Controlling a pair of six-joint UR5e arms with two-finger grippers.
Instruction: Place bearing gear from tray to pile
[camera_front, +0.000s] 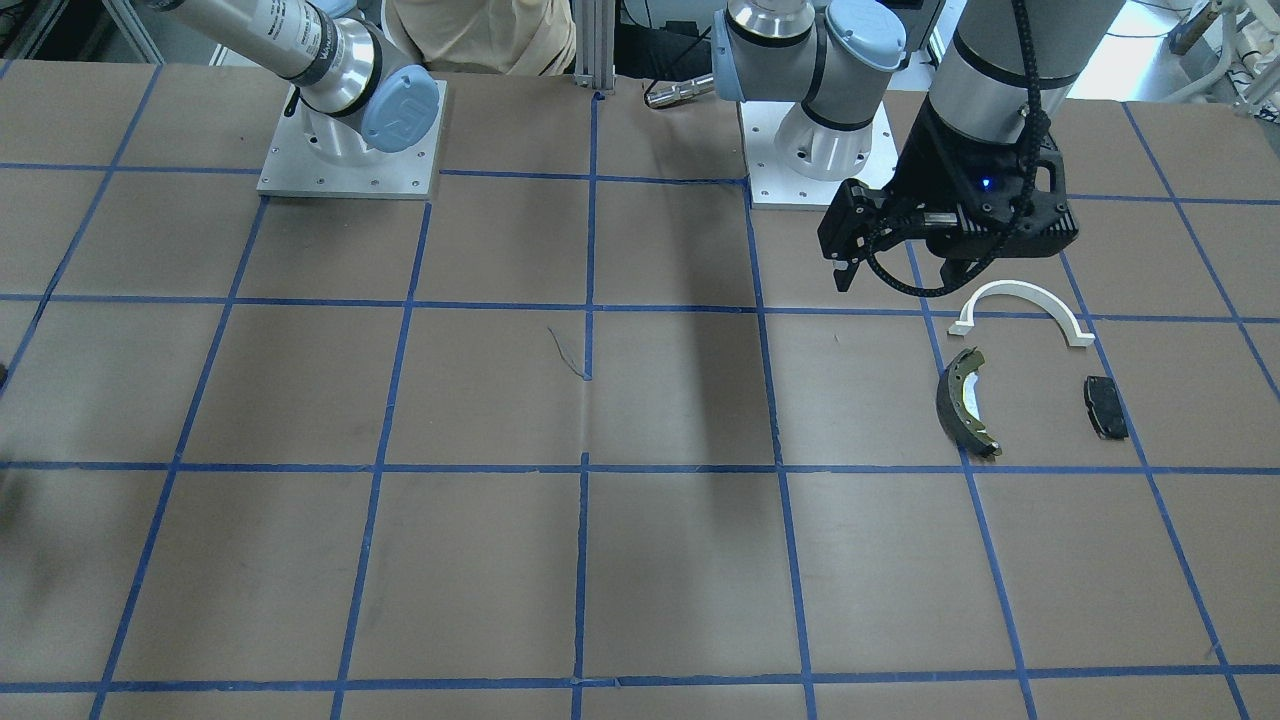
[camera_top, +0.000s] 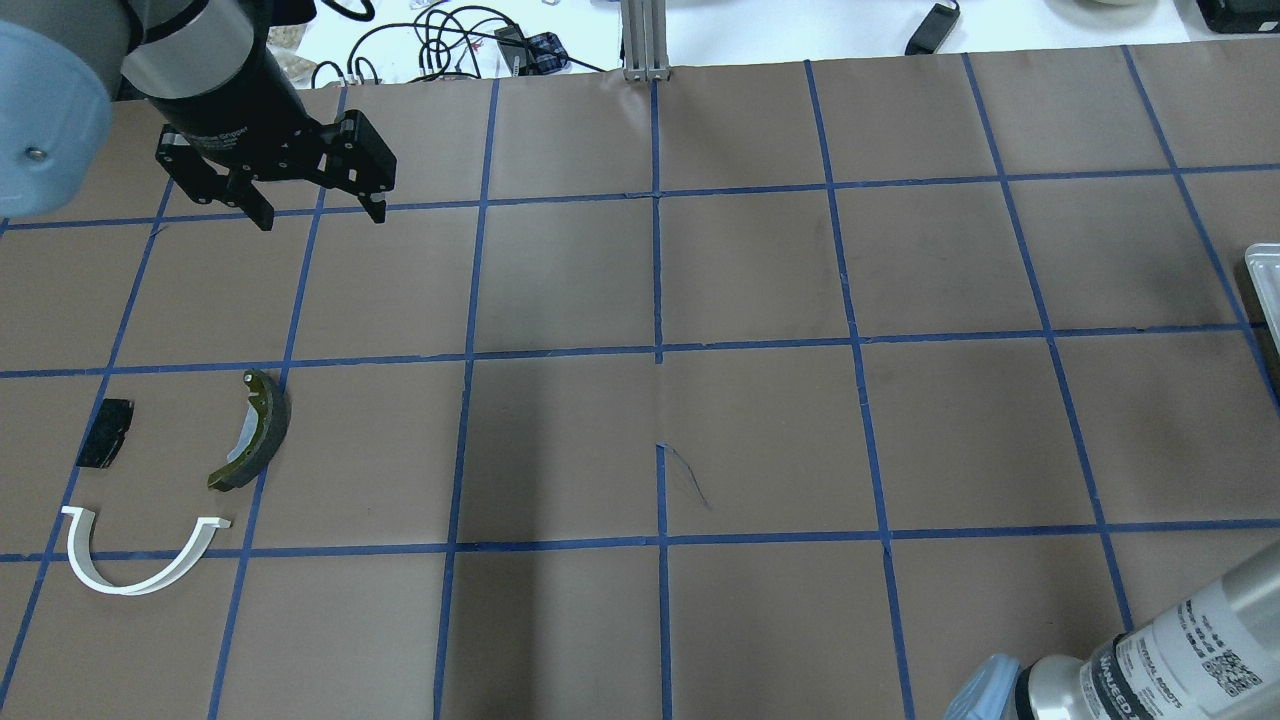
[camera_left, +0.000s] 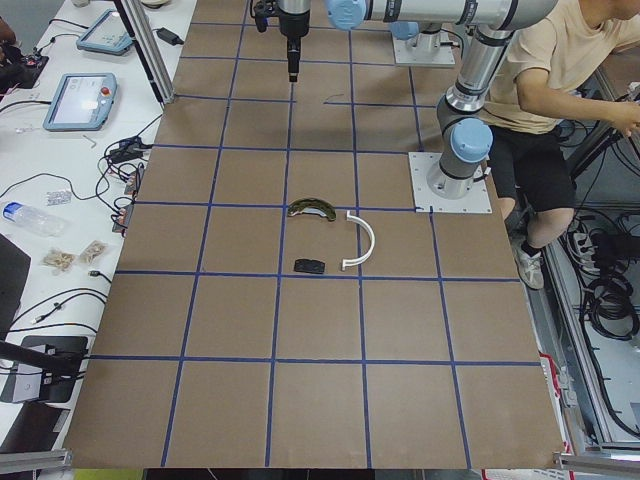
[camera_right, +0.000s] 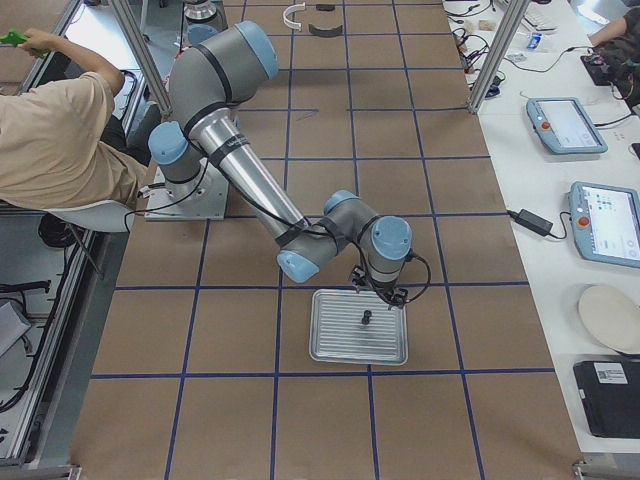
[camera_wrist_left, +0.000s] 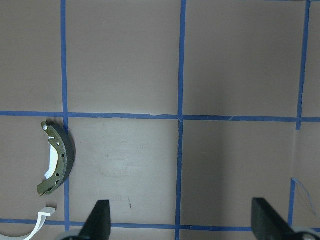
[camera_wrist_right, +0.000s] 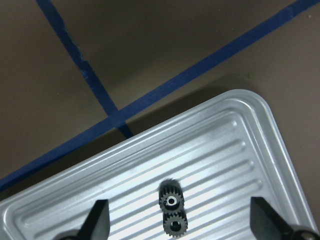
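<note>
The bearing gear (camera_wrist_right: 171, 201), small, black and toothed with a centre hole, lies on the ribbed metal tray (camera_wrist_right: 235, 130); it also shows in the exterior right view (camera_right: 366, 318). My right gripper (camera_wrist_right: 180, 220) is open just above the tray, its fingers either side of the gear and not touching it. The pile is at the table's other end: a white arch (camera_top: 140, 555), a brake shoe (camera_top: 255, 430) and a black pad (camera_top: 105, 432). My left gripper (camera_top: 318, 212) is open and empty, hovering beyond the pile.
The tray's corner (camera_top: 1262, 262) shows at the overhead view's right edge. A person in a beige shirt (camera_right: 60, 140) sits behind the robot bases. An aluminium post (camera_top: 645, 40) and cables (camera_top: 450, 40) stand at the table's far edge.
</note>
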